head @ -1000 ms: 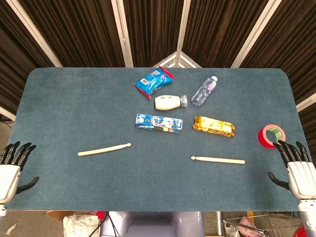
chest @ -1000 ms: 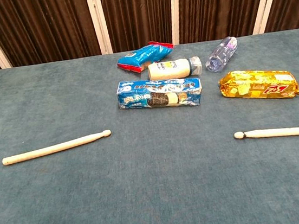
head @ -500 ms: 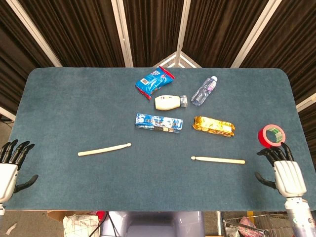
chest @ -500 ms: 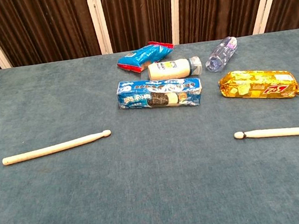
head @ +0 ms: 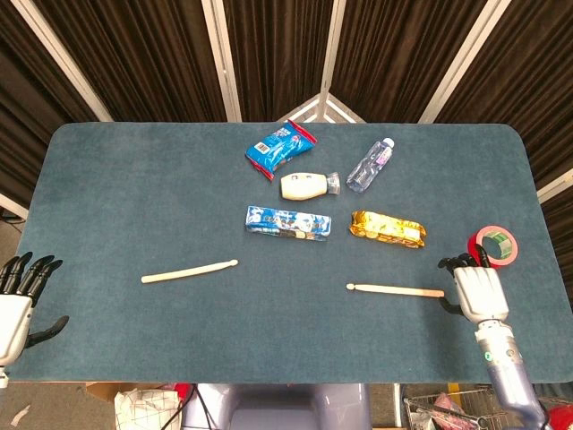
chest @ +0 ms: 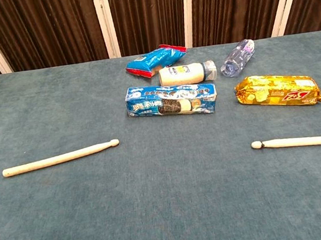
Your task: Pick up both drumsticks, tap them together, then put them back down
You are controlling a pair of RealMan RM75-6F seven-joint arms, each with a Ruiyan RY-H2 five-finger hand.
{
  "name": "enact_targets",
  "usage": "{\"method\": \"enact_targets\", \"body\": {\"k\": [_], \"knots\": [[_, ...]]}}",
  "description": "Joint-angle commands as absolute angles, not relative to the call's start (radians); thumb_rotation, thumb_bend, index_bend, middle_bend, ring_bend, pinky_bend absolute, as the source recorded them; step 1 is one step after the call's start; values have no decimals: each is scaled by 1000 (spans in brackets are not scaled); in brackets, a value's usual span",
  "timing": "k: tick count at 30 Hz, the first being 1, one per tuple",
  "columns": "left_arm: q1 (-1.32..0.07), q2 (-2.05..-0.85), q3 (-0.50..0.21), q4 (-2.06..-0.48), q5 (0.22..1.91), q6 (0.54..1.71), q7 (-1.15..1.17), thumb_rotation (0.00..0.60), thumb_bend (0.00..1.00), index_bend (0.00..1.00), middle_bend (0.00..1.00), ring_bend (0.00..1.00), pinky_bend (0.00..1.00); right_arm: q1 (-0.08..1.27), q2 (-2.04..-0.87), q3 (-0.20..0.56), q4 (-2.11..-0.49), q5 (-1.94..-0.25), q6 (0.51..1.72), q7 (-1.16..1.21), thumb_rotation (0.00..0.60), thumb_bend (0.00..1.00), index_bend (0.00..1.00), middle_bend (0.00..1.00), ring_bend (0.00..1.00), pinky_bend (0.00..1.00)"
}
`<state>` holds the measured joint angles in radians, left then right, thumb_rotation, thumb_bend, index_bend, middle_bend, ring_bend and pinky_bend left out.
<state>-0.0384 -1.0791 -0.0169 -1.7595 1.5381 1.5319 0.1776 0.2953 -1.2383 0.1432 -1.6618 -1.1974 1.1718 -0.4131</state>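
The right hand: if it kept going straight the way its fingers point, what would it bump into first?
Probably the roll of red tape. The right hand points toward the table's far side, fingers beside the butt end of the right drumstick. Height is unclear, so it might pass over.

Drumsticks (head: 189, 270), snacks (head: 288, 222) on blue table (head: 116, 188).

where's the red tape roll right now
In the head view the red tape roll sits near the table's right edge, just beyond the right hand and right of the gold snack pack. The chest view doesn't show it.
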Motion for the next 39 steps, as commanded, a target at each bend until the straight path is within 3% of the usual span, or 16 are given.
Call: {"method": "enact_targets", "body": {"k": [1,14,39], "knots": [[-38,-1079,-17,-1760,1535,1531,178,600,278,161,123,0,0,350,-1289,163,-1664,-1085,1132,-541,600,249,366,387,240,41],[-30,-1073,-18,-1761,1541,1551,171,600,277,166,140,0,0,393,-1387,144,-1597,-996,1127,-613,600,249,456,416,276,41],[-33,-1078,-19,-1764,1532,1540,190,600,278,168,148,0,0,423,-1487,118,-1503,-923,1158,-682,600,248,459,487,321,41]]}}
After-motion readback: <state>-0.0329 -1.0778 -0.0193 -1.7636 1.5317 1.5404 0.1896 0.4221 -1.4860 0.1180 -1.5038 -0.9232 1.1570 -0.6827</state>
